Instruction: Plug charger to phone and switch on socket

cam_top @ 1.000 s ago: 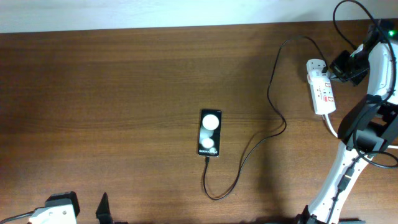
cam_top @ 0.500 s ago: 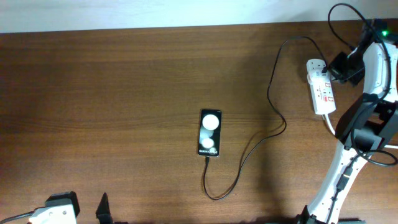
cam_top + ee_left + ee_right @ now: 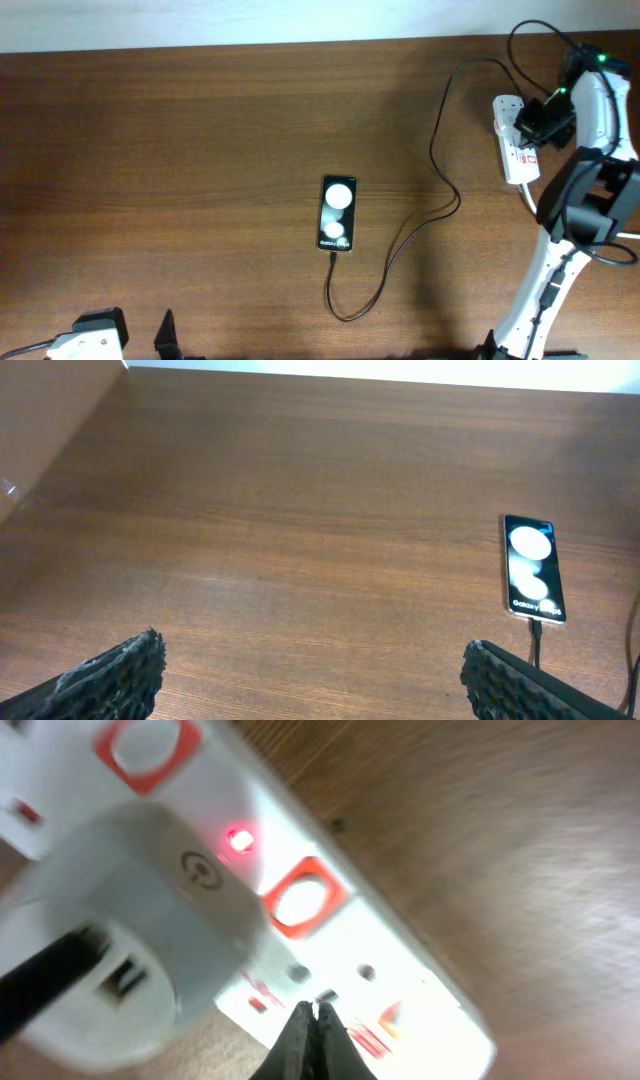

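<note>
Hanging just over the white power strip (image 3: 405, 965), the right gripper (image 3: 311, 1015) has its fingertips pressed together near a lit red lamp (image 3: 240, 840). The black charger cable (image 3: 433, 140) runs from the strip to the phone (image 3: 338, 213) mid-table. The left gripper (image 3: 310, 650) is spread wide, empty.

Brown wood-grain table (image 3: 180, 150); white socket (image 3: 518, 165) at two o'clock, orange-red switch frames (image 3: 305, 905), one red light (image 3: 240, 840) glowing. Black phone (image 3: 338, 214) centre, two white spots. Black charger cable (image 3: 40, 977), pale grey plug (image 3: 150, 910).
</note>
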Motion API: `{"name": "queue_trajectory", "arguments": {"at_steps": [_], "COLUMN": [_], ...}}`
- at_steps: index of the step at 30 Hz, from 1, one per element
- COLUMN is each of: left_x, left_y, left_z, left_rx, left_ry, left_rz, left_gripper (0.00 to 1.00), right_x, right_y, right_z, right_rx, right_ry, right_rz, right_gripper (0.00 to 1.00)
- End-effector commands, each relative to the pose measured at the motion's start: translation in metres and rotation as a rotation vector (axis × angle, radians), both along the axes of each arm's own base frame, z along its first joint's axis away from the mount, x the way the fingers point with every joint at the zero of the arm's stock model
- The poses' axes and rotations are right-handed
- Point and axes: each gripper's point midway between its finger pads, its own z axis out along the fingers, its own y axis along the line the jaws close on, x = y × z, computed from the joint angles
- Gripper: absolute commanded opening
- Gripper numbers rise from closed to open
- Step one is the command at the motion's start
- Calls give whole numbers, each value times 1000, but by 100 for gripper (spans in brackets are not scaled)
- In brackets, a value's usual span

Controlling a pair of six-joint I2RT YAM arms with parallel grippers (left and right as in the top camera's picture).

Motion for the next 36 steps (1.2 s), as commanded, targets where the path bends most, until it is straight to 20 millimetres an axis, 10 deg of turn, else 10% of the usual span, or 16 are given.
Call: {"name": "queue_trajectory", "arguments": {"at_steps": [1, 5, 10, 16, 23, 26, 36], "left_x": [0, -6, -26, -49, -69, -71, -72], "left_y": [-1, -5, -5, -5, -5, -5, 1], "left_z": [-1, 0, 5, 8, 8, 7, 7], "left_rx": [5, -8, -6, -1, 1, 1, 23], "left_ry": [-1, -34, -130, -243, -339, -346, -342], "left_rz": [-9, -31, -31, -28, -28, -25, 69], "left_gripper": [99, 99, 99, 99, 99, 99, 99], "right_x": [-12, -35, -110, -219, -307, -327, -343], "right_y": [-43, -7, 112, 191, 268, 273, 308], "right_z": [119, 276, 493, 621, 706, 723, 647], "right_rx": [-122, -118, -38, -84, 76, 44, 110], "right_ry": [-225, -620, -1331, -1785, -2204, -2329, -2104], "right_rz": [-116, -79, 279, 461, 854, 870, 1082], "right_gripper": [4, 4, 4, 4, 7, 4, 5]}}
